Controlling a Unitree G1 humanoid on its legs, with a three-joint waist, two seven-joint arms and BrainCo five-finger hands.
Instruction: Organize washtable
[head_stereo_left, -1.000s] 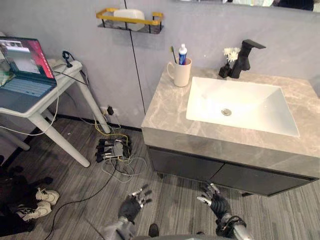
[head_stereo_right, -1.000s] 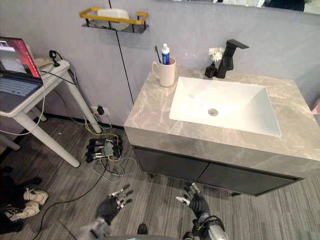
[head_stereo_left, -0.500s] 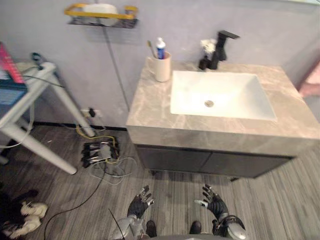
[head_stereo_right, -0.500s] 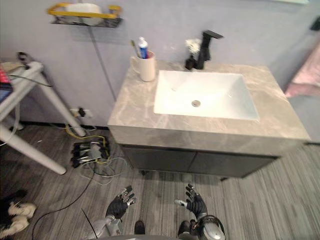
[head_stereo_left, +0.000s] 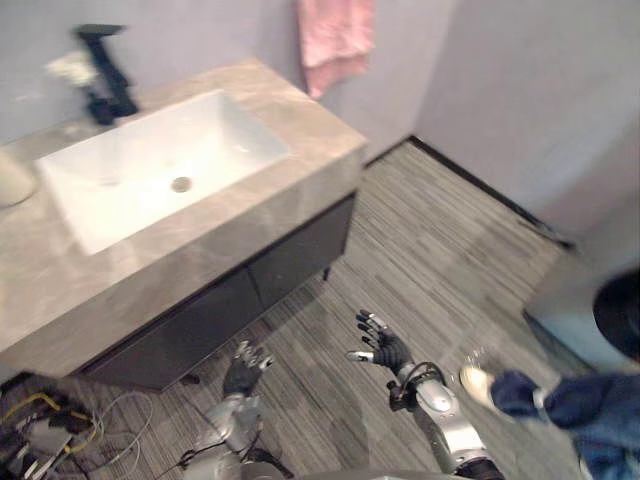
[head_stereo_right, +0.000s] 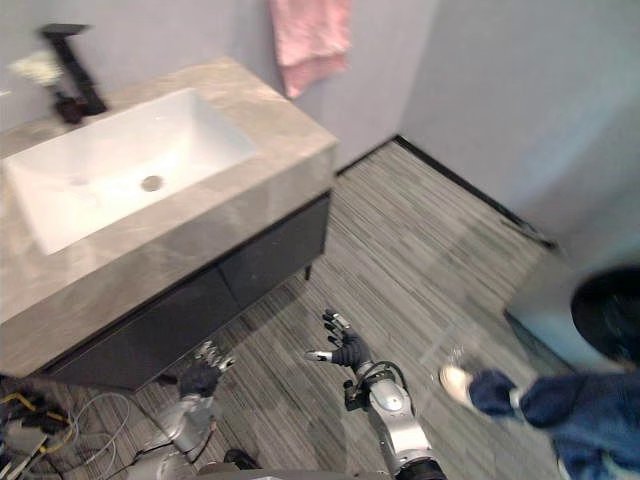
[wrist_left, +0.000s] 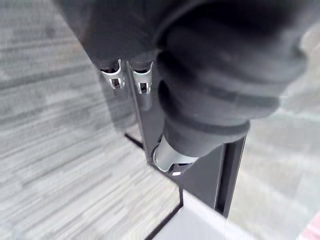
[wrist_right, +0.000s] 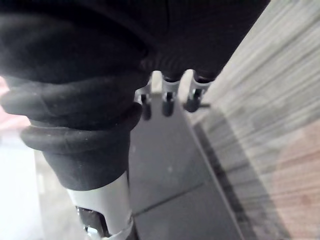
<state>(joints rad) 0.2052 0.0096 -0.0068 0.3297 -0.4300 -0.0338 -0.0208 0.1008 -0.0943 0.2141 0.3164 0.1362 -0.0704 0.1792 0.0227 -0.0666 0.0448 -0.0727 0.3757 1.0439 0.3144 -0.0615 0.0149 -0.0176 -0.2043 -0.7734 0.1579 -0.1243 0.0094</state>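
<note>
Right hand (head_stereo_left: 385, 350) fingers spread above floor (head_stereo_left: 430, 230) | left hand (head_stereo_left: 240, 372) relaxed | washtable (head_stereo_left: 300, 150) beyond

Pink towel (head_stereo_left: 335, 40) on far wall. Person's blue-jeans leg (head_stereo_left: 570, 405), white shoe (head_stereo_left: 478, 385) near right. Cable tangle (head_stereo_left: 35, 435) near left on the floor.

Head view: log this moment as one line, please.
left hand open, empty | right hand open, empty | both low before vanity | pink towel on wall | person's shoe at right
</note>
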